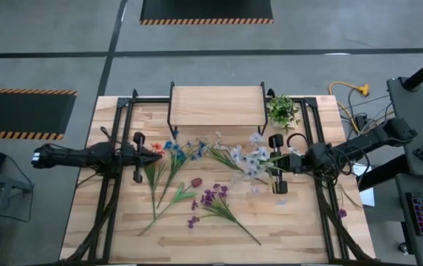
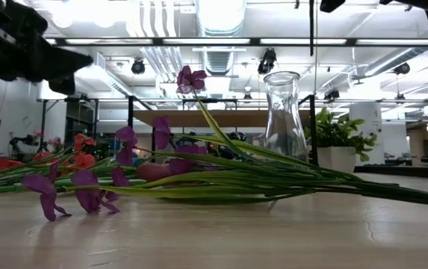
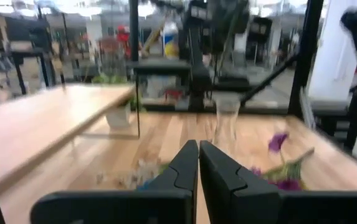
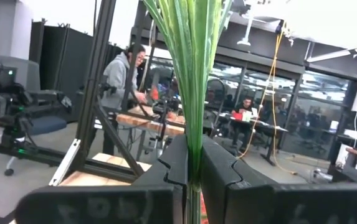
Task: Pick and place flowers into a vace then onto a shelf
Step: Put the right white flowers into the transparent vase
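A wood-plank table (image 1: 122,236) was seen from above, with a low light-wood shelf (image 1: 216,106) on black legs at its far edge and a small potted plant (image 1: 282,111) just beside it. Artificial flowers (image 1: 211,199) lay scattered across the middle of the table: orange and blue ones towards the left, pale ones towards the right, purple ones nearest the front. The clear glass vase (image 2: 282,113) stood upright behind the purple blooms, with no stems in it. The left gripper (image 3: 198,163) hovered above the orange and blue flowers, its fingers pressed together and gripping nothing. The right gripper (image 4: 194,163) was clamped on a bundle of green stems (image 4: 190,68), which rose straight up between its fingers. The flowers looked very light, with thin, springy stems that would probably bend and sway when lifted; the best hold seemed to be low on the bare stem, away from blossoms and leaves. The vase looked smooth, fragile and easy to tip, being much shorter than the stems.
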Available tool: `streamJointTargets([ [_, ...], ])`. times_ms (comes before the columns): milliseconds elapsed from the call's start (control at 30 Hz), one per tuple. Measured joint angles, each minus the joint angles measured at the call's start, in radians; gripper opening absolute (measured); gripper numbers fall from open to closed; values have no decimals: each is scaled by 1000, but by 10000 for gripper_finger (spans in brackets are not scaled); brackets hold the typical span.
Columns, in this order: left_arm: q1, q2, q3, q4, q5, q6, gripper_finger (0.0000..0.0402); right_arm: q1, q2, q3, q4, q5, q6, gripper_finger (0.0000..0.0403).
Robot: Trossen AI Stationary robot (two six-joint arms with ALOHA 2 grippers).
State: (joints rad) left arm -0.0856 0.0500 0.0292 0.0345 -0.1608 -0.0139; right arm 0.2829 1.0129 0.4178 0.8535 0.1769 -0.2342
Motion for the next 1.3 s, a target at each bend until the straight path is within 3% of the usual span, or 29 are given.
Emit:
streamJointTargets([
  [367,0,-16,1,-20,0,0,0,0,121,80,45,1,29,13],
  [567,0,-19,2,-19,0,0,0,-3,222,129,50,111,86,13],
  [733,0,-10,2,-20,0,-1,0,-4,265,167,61,111,126,13],
  [1033,0,-12,2,-21,-1,-2,0,-5,267,133,82,155,210,13],
  [1300,0,-11,3,-21,-1,-2,0,-5,350,112,193,159,192,13],
])
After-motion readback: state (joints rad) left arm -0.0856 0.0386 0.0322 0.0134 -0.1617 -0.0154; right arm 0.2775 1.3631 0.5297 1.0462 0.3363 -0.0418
